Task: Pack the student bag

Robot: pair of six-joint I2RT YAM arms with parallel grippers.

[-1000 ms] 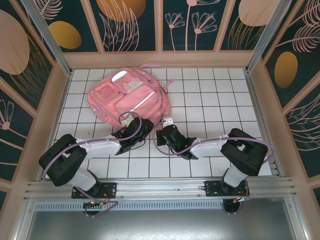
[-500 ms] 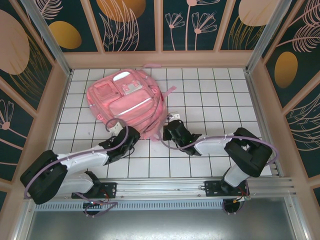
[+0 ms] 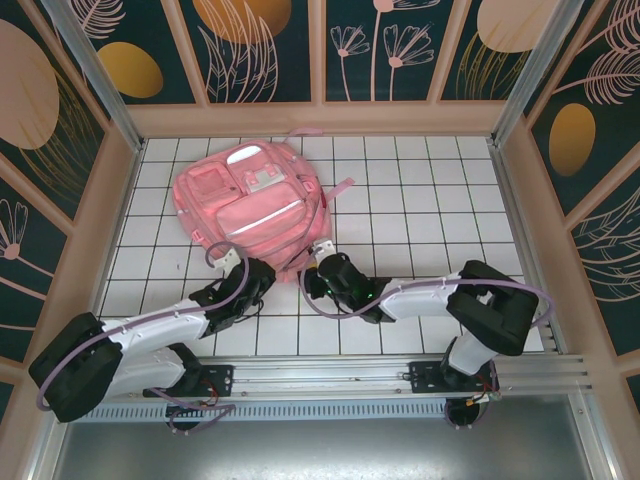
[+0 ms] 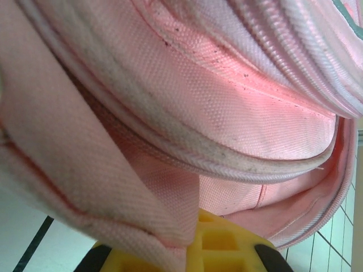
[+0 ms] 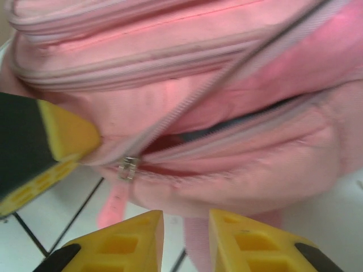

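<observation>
The student bag [image 3: 250,195], a large pink backpack, lies flat on the tiled table at the back left. My left gripper [image 3: 234,262] is at its near edge. In the left wrist view a fold of the bag's pink fabric [image 4: 142,187] is pinched in the left gripper [image 4: 190,243], which is shut on it. My right gripper [image 3: 320,252] sits at the bag's near right corner. Its yellow fingers [image 5: 249,241] stand a little apart, open, with a pink strap [image 5: 195,243] running between them. Just beyond them the bag's zipper [image 5: 129,167] gapes partly open.
The white gridded table [image 3: 430,200] stretches to the right of the bag. Wooden walls [image 3: 520,190] ring the table on three sides. A loose pink strap [image 3: 338,188] trails off the bag's right side. The left gripper's yellow finger [image 5: 62,139] shows beside the zipper.
The left arm drew back to the left while closing on the bag's near edge, shifting the bag slightly left. The right gripper moved left to the bag's corner and its jaws parted.
</observation>
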